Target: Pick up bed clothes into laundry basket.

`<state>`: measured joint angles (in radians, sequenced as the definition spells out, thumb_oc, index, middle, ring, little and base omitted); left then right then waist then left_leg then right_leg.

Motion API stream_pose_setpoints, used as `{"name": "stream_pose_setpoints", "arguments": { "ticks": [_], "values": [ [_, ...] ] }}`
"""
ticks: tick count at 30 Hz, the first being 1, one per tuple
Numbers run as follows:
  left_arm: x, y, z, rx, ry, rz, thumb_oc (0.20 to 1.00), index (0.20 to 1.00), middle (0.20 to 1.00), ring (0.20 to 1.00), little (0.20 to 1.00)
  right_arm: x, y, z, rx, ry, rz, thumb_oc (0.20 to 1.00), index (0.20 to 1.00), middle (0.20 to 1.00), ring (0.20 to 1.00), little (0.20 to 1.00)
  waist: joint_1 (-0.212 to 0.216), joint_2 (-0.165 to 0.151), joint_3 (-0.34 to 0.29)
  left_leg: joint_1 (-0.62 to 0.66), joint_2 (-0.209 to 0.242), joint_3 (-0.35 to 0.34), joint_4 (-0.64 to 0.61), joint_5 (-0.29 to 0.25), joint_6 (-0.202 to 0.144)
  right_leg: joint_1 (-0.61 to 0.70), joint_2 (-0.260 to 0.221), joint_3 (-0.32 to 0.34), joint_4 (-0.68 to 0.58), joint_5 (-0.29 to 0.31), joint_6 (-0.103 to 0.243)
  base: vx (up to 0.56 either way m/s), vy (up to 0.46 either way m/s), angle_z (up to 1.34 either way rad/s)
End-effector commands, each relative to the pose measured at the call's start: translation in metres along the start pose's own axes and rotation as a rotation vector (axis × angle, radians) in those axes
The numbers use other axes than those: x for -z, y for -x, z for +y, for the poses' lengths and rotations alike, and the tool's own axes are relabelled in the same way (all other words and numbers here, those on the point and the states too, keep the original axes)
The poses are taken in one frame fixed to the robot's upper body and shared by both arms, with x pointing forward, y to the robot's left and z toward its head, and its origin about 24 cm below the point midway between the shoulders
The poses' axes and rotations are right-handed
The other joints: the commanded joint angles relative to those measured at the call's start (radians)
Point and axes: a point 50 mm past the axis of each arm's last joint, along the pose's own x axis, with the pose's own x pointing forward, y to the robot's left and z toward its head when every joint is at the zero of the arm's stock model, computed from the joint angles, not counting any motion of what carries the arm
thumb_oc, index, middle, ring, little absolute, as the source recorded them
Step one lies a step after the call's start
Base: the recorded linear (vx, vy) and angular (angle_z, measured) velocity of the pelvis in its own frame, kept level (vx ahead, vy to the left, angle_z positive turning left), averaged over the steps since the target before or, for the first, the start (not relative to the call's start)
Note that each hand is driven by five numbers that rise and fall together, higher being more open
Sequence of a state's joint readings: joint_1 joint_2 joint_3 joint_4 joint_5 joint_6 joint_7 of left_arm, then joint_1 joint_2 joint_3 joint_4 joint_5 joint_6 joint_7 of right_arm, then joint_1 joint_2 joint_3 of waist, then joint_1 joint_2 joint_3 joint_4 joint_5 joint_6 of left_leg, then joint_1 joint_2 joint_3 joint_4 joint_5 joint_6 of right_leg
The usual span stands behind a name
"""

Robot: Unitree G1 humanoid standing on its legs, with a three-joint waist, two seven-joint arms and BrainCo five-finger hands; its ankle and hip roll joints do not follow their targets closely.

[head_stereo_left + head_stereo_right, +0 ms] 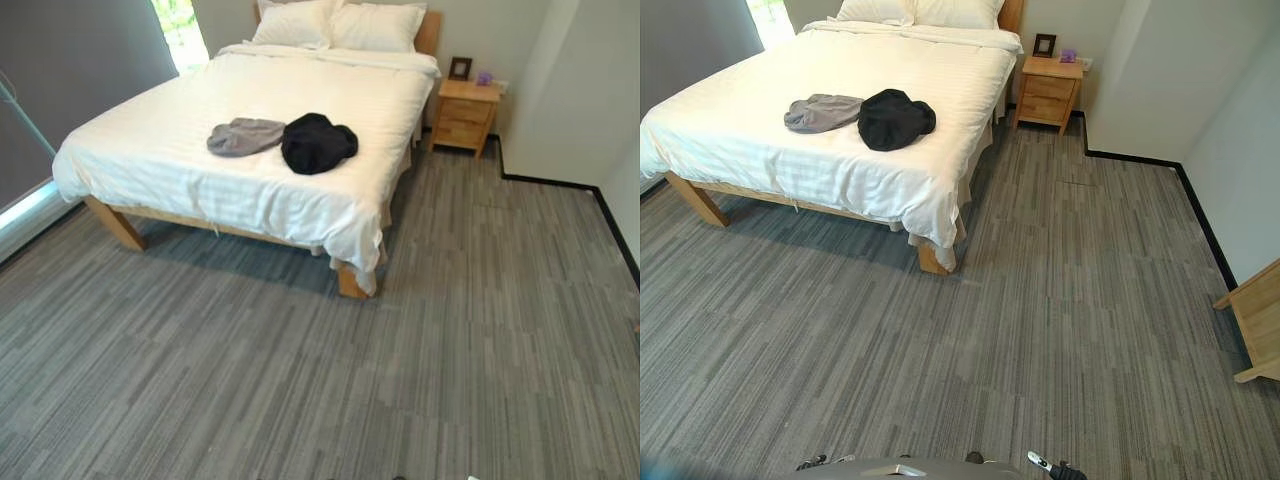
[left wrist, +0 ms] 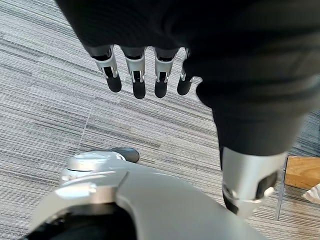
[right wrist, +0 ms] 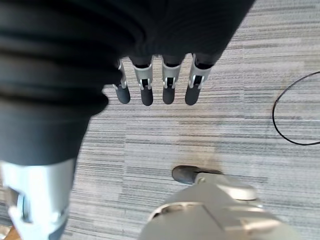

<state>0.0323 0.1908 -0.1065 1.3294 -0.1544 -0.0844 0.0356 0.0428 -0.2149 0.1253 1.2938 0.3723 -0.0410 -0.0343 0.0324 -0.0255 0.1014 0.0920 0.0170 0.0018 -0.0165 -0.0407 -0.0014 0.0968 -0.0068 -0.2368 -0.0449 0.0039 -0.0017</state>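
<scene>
A: Item one, black garment (image 1: 318, 142). Location?

B: On the white bed (image 1: 180, 160), well ahead of both robot hands and far beyond reach. It sits bunched in a heap, touching the grey garment (image 1: 245, 136) beside it.

A: Item two, the grey garment. Condition?

B: Crumpled flatter, lying on the far side of the black one from the right robot hand (image 3: 155, 82), so nearer the left robot hand (image 2: 145, 75).

A: Hands, state?

B: Left robot hand: fingers straight and spread apart, holding nothing, hanging over the grey floor (image 1: 1060, 330). Right robot hand: the same, fingers apart and empty.

A: Handling notes?

B: Judged soft, light and limp; both will sag and trail when lifted. Best taken at the highest fold of each heap, pinching deep enough to gather several layers but not the bed sheet beneath. The black heap offers a thick ridge at its middle; the grey one is thinner, so a grip at its raised edge seems safer.

A: Laundry basket?

B: Not catalogued here. A wooden object (image 1: 1255, 320) stands off beyond the right robot hand; what it is cannot be told from this angle.
</scene>
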Motion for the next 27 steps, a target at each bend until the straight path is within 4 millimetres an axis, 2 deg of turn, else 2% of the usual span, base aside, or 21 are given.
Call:
{"name": "stream_pose_setpoints", "arguments": {
  "ticks": [1, 4, 7, 8, 9, 10, 11, 12, 13, 14, 16, 17, 18, 19, 20, 22, 25, 27],
  "values": [
    [-0.027, -0.004, -0.009, 0.011, -0.025, -0.063, 1.000, 1.000, 1.000, 1.000, 1.000, -0.022, -0.003, 0.006, -0.017, -0.029, -0.055, 1.000, 1.000, 1.000, 1.000, 1.000, 0.020, -0.016, 0.004, -0.003, 0.024, -0.067, -0.068, 0.072, -0.061, 0.027, -0.095, 0.065, 0.013, -0.024, 0.131, 0.00, 0.000, 0.00],
    [-0.032, -0.004, -0.008, -0.001, 0.038, -0.075, 1.000, 1.000, 1.000, 1.000, 1.000, -0.023, -0.003, 0.006, -0.003, -0.069, -0.060, 1.000, 1.000, 1.000, 1.000, 1.000, 0.023, -0.017, -0.004, 0.004, 0.026, -0.071, -0.068, 0.068, -0.062, 0.036, -0.094, 0.060, 0.012, -0.028, 0.130, 0.03, -0.011, 0.02],
    [-0.050, -0.005, -0.004, -0.006, 0.058, -0.121, 1.000, 1.000, 1.000, 1.000, 1.000, -0.045, -0.004, 0.007, 0.004, -0.106, -0.112, 1.000, 1.000, 1.000, 1.000, 1.000, 0.021, -0.012, -0.012, 0.007, 0.028, -0.073, -0.067, 0.068, -0.064, 0.041, -0.093, 0.058, 0.013, -0.030, 0.131, 0.03, -0.002, 0.05],
    [-0.070, -0.004, -0.001, -0.013, 0.013, -0.193, 1.000, 1.000, 1.000, 1.000, 1.000, -0.065, -0.003, 0.009, -0.007, -0.094, -0.173, 1.000, 1.000, 1.000, 1.000, 1.000, 0.019, -0.008, -0.015, 0.009, 0.029, -0.072, -0.067, 0.068, -0.065, 0.042, -0.094, 0.058, 0.013, -0.030, 0.131, 0.00, 0.017, 0.03],
    [-0.093, -0.003, 0.003, -0.004, -0.012, -0.260, 1.000, 1.000, 1.000, 1.000, 1.000, -0.101, 0.001, 0.011, -0.027, -0.078, -0.288, 1.000, 1.000, 1.000, 1.000, 1.000, 0.015, -0.003, -0.016, 0.009, 0.029, -0.069, -0.067, 0.069, -0.066, 0.041, -0.093, 0.060, 0.015, -0.029, 0.131, 0.00, 0.000, 0.00],
    [-0.093, -0.003, 0.003, -0.004, -0.012, -0.260, 1.000, 1.000, 1.000, 1.000, 1.000, -0.101, 0.001, 0.011, -0.027, -0.079, -0.288, 1.000, 1.000, 1.000, 1.000, 1.000, 0.015, -0.003, -0.015, 0.010, 0.029, -0.069, -0.067, 0.068, -0.067, 0.041, -0.093, 0.060, 0.015, -0.029, 0.131, 0.00, 0.000, 0.00],
    [-0.115, 0.001, 0.008, -0.010, -0.039, -0.342, 1.000, 1.000, 1.000, 1.000, 1.000, -0.125, 0.007, 0.013, -0.040, -0.066, -0.371, 1.000, 1.000, 1.000, 1.000, 1.000, 0.014, -0.001, -0.015, 0.010, 0.030, -0.066, -0.066, 0.069, -0.067, 0.040, -0.094, 0.062, 0.016, -0.028, 0.132, 0.00, 0.000, 0.00],
    [-0.115, 0.001, 0.008, -0.010, -0.039, -0.342, 1.000, 1.000, 1.000, 1.000, 1.000, -0.125, 0.007, 0.013, -0.040, -0.066, -0.371, 1.000, 1.000, 1.000, 1.000, 1.000, 0.014, -0.001, -0.015, 0.010, 0.030, -0.066, -0.066, 0.069, -0.067, 0.040, -0.094, 0.062, 0.016, -0.028, 0.132, 0.00, 0.000, 0.00],
    [-0.163, 0.020, 0.017, -0.018, -0.047, -0.556, 1.000, 1.000, 1.000, 1.000, 1.000, -0.164, 0.022, 0.014, -0.061, -0.035, -0.529, 1.000, 1.000, 1.000, 1.000, 1.000, 0.015, 0.004, -0.013, 0.007, 0.031, -0.065, -0.064, 0.072, -0.068, 0.036, -0.094, 0.063, 0.019, -0.025, 0.133, -0.04, 0.015, -0.01],
    [-0.182, 0.032, 0.022, -0.014, -0.028, -0.654, 1.000, 1.000, 1.000, 1.000, 1.000, -0.184, 0.034, 0.015, -0.074, -0.006, -0.622, 1.000, 1.000, 1.000, 1.000, 1.000, 0.017, 0.006, -0.010, 0.004, 0.030, -0.064, -0.064, 0.074, -0.068, 0.033, -0.095, 0.063, 0.019, -0.024, 0.134, -0.06, 0.016, -0.02],
    [-0.205, 0.055, 0.029, -0.003, -0.031, -0.791, 1.000, 1.000, 1.000, 1.000, 1.000, -0.206, 0.051, 0.012, -0.053, 0.115, -0.733, 1.000, 1.000, 1.000, 1.000, 1.000, 0.019, 0.006, -0.005, 0.000, 0.030, -0.066, -0.063, 0.078, -0.068, 0.030, -0.096, 0.061, 0.021, -0.022, 0.134, -0.02, 0.003, 0.01],
    [-0.205, 0.055, 0.029, -0.003, -0.031, -0.790, 1.000, 1.000, 1.000, 1.000, 1.000, -0.206, 0.051, 0.012, -0.053, 0.115, -0.733, 1.000, 1.000, 1.000, 1.000, 1.000, 0.018, 0.006, -0.005, 0.000, 0.030, -0.066, -0.063, 0.078, -0.068, 0.030, -0.096, 0.061, 0.021, -0.022, 0.134, 0.00, 0.000, 0.00],
    [-0.216, 0.072, 0.033, 0.020, -0.058, -0.881, 1.000, 1.000, 1.000, 1.000, 1.000, -0.227, 0.074, 0.010, -0.037, 0.172, -0.868, 1.000, 1.000, 1.000, 1.000, 1.000, 0.017, 0.008, -0.003, -0.003, 0.029, -0.067, -0.064, 0.078, -0.067, 0.028, -0.098, 0.060, 0.021, -0.021, 0.136, 0.00, 0.000, 0.00],
    [-0.215, 0.072, 0.033, 0.020, -0.058, -0.880, 1.000, 1.000, 1.000, 1.000, 1.000, -0.227, 0.074, 0.010, -0.037, 0.172, -0.867, 1.000, 1.000, 1.000, 1.000, 1.000, 0.017, 0.008, -0.004, -0.002, 0.029, -0.067, -0.064, 0.078, -0.067, 0.029, -0.098, 0.060, 0.021, -0.022, 0.136, 0.00, 0.000, 0.00],
    [-0.223, 0.085, 0.037, 0.022, -0.016, -0.957, 1.000, 1.000, 1.000, 1.000, 1.000, -0.231, 0.085, 0.013, -0.079, 0.118, -0.930, 1.000, 1.000, 1.000, 1.000, 1.000, 0.018, 0.009, -0.003, -0.003, 0.027, -0.068, -0.065, 0.077, -0.067, 0.030, -0.099, 0.059, 0.019, -0.020, 0.138, 0.00, 0.000, 0.00],
    [-0.224, 0.093, 0.040, 0.004, 0.006, -1.003, 1.000, 1.000, 1.000, 1.000, 1.000, -0.233, 0.098, 0.018, -0.138, 0.084, -1.001, 1.000, 1.000, 1.000, 1.000, 1.000, 0.019, 0.006, -0.003, 0.000, 0.026, -0.068, -0.066, 0.074, -0.066, 0.033, -0.101, 0.060, 0.015, -0.022, 0.138, 0.01, 0.004, -0.02],
    [-0.225, 0.105, 0.040, -0.039, 0.073, -1.084, 1.000, 1.000, 1.000, 1.000, 1.000, -0.223, 0.108, 0.018, -0.135, 0.055, -1.072, 1.000, 1.000, 1.000, 1.000, 1.000, 0.021, 0.004, -0.003, 0.001, 0.027, -0.068, -0.068, 0.069, -0.066, 0.037, -0.103, 0.059, 0.010, -0.026, 0.138, 0.00, 0.000, 0.00],
    [-0.220, 0.103, 0.037, -0.050, 0.104, -1.082, 1.000, 1.000, 1.000, 1.000, 1.000, -0.215, 0.105, 0.017, -0.114, 0.039, -1.068, 1.000, 1.000, 1.000, 1.000, 1.000, 0.020, 0.003, 0.000, 0.001, 0.026, -0.067, -0.068, 0.067, -0.066, 0.038, -0.103, 0.059, 0.009, -0.027, 0.139, 0.00, 0.000, 0.00]
  ]
}}
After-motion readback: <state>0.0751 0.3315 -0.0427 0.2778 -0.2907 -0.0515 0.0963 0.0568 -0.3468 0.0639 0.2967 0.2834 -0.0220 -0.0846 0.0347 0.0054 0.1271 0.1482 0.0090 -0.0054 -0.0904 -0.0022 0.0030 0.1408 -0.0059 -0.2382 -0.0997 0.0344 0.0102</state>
